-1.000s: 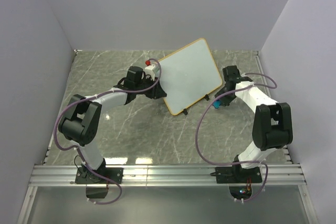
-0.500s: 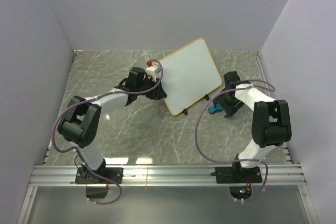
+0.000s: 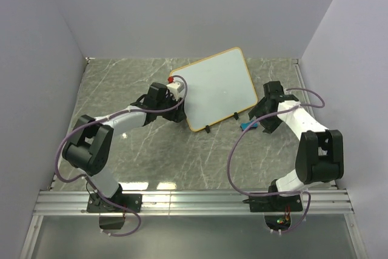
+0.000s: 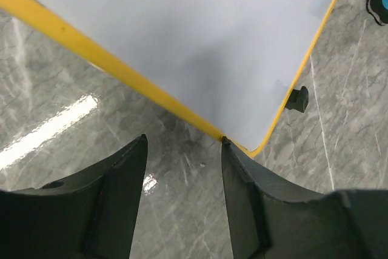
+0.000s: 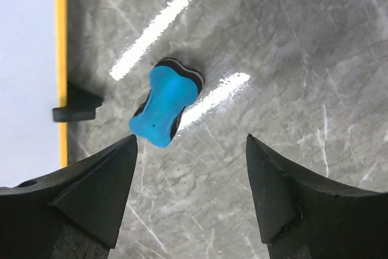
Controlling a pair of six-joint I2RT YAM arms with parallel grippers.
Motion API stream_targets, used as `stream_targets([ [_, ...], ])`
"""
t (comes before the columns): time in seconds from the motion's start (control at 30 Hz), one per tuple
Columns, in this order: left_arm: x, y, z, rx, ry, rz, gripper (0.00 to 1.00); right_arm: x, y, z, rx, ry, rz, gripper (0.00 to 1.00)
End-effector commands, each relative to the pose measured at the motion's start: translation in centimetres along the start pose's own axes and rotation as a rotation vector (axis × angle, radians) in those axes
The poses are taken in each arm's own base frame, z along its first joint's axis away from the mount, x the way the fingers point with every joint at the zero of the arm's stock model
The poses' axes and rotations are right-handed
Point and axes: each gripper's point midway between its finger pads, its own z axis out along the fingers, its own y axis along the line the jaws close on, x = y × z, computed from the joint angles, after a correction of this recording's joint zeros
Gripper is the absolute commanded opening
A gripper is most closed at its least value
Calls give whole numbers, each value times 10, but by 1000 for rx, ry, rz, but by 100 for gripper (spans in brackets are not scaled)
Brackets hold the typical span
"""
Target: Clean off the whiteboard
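A second ago the right tool (image 5: 191, 144) had the blue eraser (image 5: 165, 102) in its grip, up near the lower right corner of the board (image 3: 215, 89). Now the eraser lies by itself on the surface (image 3: 115, 83), just past that corner and beside one of the board's black feet. The right tool has let go and pulled back a little. Its two fingers are spread wide with nothing between them, and the eraser sits just ahead of them. The board has moved too. It has turned a bit and now lies more level across the back middle of the surface. The left tool (image 4: 182, 144) is at the board's lower left side. Its fingers are partly apart and hold nothing. One fingertip seems to just touch the yellow frame (image 4: 121, 68), so it looks like this arm has been nudging the board around. The white face shows no marks in any view. I think the wiping is done, and putting the eraser down was one of the last steps. If any mark is left, it is too small to see here, and the right tool would need to pick the eraser up again.
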Motion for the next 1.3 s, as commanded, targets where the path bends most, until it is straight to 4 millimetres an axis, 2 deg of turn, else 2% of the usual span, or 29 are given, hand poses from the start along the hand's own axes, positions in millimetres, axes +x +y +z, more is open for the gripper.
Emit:
stream_targets([
  [0.0,-10,8,-13,-53,-33,24,57,-4,-6,-10,-2,-29,-24,79],
  [0.1,-16,6,-18,-54,-47,22,64,-5,-6,-14,-14,-40,-28,79],
  [0.17,-19,5,-23,-59,-57,16,74,-5,-5,-17,-28,-42,-33,79],
  [0.2,-24,2,-28,-60,-73,16,80,-6,-2,-22,-52,-52,-43,78],
  [0.23,-25,2,-31,-67,-79,10,97,-6,0,-24,-73,-51,-53,77],
  [0.27,-28,2,-34,-70,-88,9,100,-5,9,-27,-124,-49,-59,76],
  [0.43,-46,-6,-61,-86,-151,-6,99,-2,39,-58,-339,-79,-130,75],
  [0.57,-54,-10,-79,-100,-174,-26,99,3,55,-88,-437,-122,-208,74],
  [0.67,-62,-15,-95,-107,-202,-51,99,9,66,-117,-529,-157,-249,75],
  [0.7,-67,-17,-104,-113,-226,-66,99,5,68,-135,-561,-202,-251,75],
  [0.77,-66,-18,-113,-124,-229,-93,99,4,66,-154,-592,-239,-249,75],
  [0.8,-70,-21,-123,-125,-252,-102,100,2,63,-173,-633,-280,-247,75],
  [0.83,-70,-23,-127,-127,-259,-130,99,1,61,-184,-652,-308,-246,75],
  [0.87,-68,-23,-131,-130,-259,-145,99,2,57,-191,-659,-327,-253,75],
  [0.9,-71,-28,-142,-122,-290,-153,100,2,51,-209,-697,-370,-257,76],
  [1.0,-72,-31,-162,-136,-334,-216,100,8,30,-232,-733,-443,-267,78],
  [1.13,-77,-27,-186,-191,-383,-246,99,28,3,-243,-760,-457,-286,80],
  [1.17,-85,-30,-197,-192,-411,-241,99,34,-3,-252,-797,-475,-291,80],
  [1.23,-85,-33,-207,-198,-406,-239,99,40,-9,-254,-825,-489,-288,80],
  [1.27,-95,-28,-220,-239,-449,-240,99,41,-12,-257,-845,-501,-278,81],
])
